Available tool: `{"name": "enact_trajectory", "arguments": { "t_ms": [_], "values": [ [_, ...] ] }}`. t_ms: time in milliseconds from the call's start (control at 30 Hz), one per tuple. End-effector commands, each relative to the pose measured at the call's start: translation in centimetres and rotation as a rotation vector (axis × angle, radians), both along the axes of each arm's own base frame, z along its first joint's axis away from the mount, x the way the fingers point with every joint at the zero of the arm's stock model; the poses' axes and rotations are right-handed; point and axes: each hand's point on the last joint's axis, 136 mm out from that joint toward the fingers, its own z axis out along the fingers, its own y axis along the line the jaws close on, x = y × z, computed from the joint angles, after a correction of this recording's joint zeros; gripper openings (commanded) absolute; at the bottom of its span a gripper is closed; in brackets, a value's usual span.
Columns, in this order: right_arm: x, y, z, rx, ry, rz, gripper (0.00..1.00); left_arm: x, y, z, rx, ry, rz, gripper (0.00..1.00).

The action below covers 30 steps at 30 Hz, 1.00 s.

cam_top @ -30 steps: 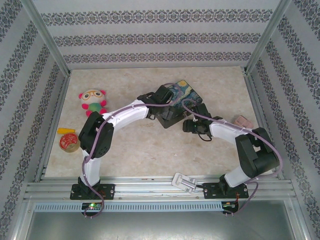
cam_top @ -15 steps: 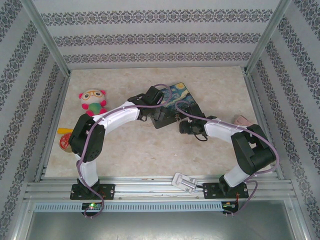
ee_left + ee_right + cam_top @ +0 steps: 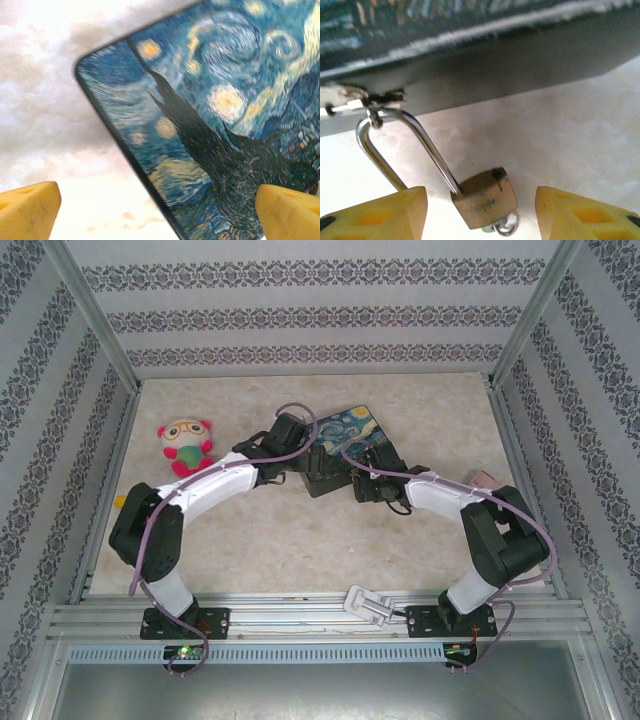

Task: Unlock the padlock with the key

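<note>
left pincer (image 3: 159,212) gapes empty over the tin box (image 3: 225,100), right pincer (image 3: 481,214) around the padlock (image 3: 484,197), perhaps untouched.

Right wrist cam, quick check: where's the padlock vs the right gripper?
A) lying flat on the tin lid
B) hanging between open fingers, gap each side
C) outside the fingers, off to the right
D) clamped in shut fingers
B: the padlock hangs by its shackle from the tin box, between the right gripper and its spread yellow fingers, with table showing on both sides.
</note>
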Motion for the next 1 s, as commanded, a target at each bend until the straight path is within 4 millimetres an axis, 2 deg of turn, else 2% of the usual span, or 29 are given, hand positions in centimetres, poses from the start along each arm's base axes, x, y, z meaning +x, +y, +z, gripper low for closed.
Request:
{"name": "enact_trajectory", "arguments": {
  "t_ms": [0, 100, 267, 500, 633, 800, 967],
  "values": [
    [0.6, -0.1, -0.4, -0.022, 0.015, 0.045, 0.59, 1.4, 1.6, 2.5, -0.057, -0.079, 0.107, 0.99],
    [1.0, 0.1, -0.5, -0.005, 0.024, 0.051, 0.59, 1.6, 1.9, 2.6, -0.050, -0.090, 0.120, 1.00],
    [1.2, 0.8, -0.7, 0.043, 0.047, 0.062, 0.58, 2.1, 0.5, 2.3, -0.102, -0.091, 0.084, 1.00],
    [0.2, 0.7, -1.7, 0.046, 0.076, 0.064, 0.49, 3.0, -0.8, 0.8, -0.114, -0.053, 0.061, 0.99],
    [-0.4, 0.4, -1.9, 0.050, 0.082, 0.057, 0.44, 3.2, -1.1, 0.2, -0.078, -0.039, 0.046, 0.99],
    [-0.7, 0.4, -2.0, 0.062, 0.082, 0.046, 0.41, 3.3, -1.0, -0.5, 0.054, -0.059, 0.046, 0.99],
    [-0.8, 0.4, -2.2, 0.044, 0.083, 0.041, 0.37, 3.3, -1.0, -2.0, 0.143, -0.026, 0.038, 0.99]
  ]
}}
